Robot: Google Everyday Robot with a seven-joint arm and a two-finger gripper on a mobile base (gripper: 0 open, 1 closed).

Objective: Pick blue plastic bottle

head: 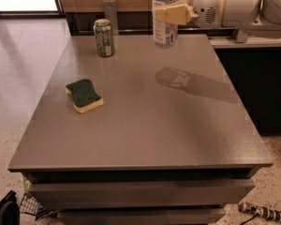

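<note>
1 camera looks from above the near edge of the table point(140, 139), tilted down toward the far wall, at mid-range, with the whole top in frame. The gripper point(171, 14) sits at the upper right, clasping the bottle point(165, 32), which the top edge crops.

At twelve o'clock the gripper point(172, 14) clamps the blue plastic bottle point(164, 34) above the table point(154, 135). The green can point(104, 37) stands at eleven o'clock and the sponge point(84, 95) lies at nine. The centre, right side and near edge offer free passage.
</note>
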